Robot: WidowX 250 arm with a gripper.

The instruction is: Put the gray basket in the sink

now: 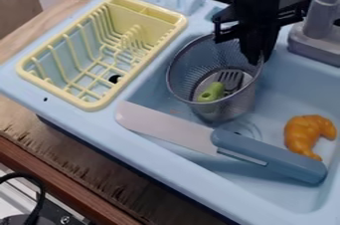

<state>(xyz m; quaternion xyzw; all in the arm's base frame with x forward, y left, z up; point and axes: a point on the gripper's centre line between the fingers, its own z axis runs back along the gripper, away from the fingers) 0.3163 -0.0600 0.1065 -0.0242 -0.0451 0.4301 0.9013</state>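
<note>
On a clock face laid over the view, the black gripper [256, 54] hung down at about 2 o'clock, its lower end at the far-right part of the gray basket [229, 107]'s rim. How far the gripper was open, and whether it had hold of the mesh, one could not tell. The basket was inside the light-blue sink [292, 87], also towards 2 o'clock, its mouth tipped towards the camera; whether its base touched the floor could not be told. A utensil with a green handle [212, 92] and a gray slotted head lay in it. A knife [173, 128] stretched from 8 o'clock, over the sink's near edge, to its blue-gray handle at 4. An orange croissant [302, 137] lay between 3 and 4, a gray faucet [322, 15] stood at 2, and a yellow dish rack [100, 103] sat between 10 and 11.
</note>
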